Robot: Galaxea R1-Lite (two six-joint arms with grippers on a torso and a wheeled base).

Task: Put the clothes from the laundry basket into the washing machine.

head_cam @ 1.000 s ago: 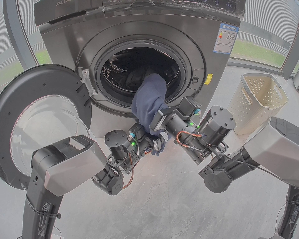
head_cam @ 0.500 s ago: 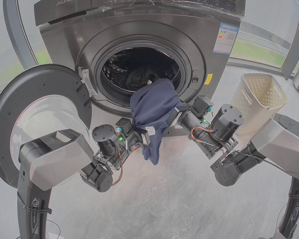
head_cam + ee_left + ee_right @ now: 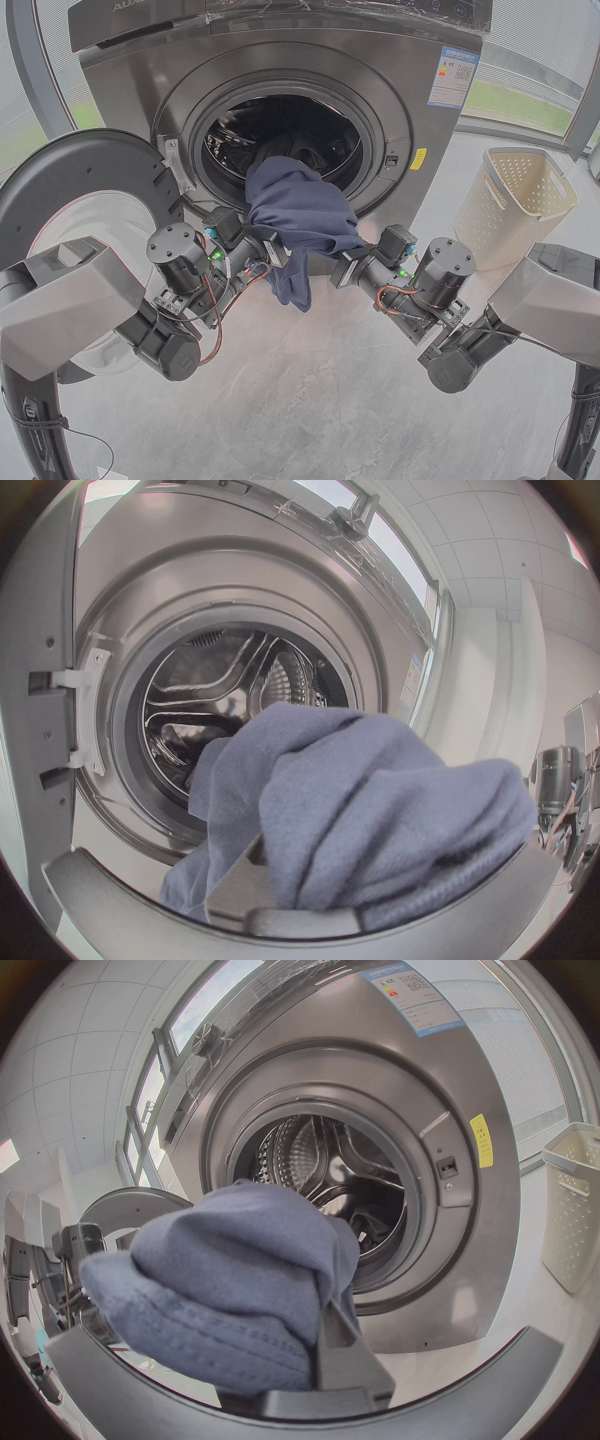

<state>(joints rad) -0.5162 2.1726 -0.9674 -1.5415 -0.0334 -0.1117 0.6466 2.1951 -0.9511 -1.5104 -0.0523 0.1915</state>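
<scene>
Navy garment [image 3: 300, 206] spans left gripper [image 3: 275, 247] and right gripper [image 3: 342, 256], top end on the washing machine [image 3: 400, 100] drum lip dead ahead; both are clamped on it.

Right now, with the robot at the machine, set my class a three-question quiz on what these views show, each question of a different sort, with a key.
1. True or false: dark clothes already lie inside the drum of the washing machine.
2. Fill the gap: the laundry basket stands on the robot's ____ side of the washing machine.
3. Choose one. The navy garment is:
A) inside the laundry basket
B) draped across the left gripper and the right gripper, at the drum's mouth, with one end hanging down
C) folded on top of the washing machine

Key: 1 true; 2 right; 3 B.
</scene>
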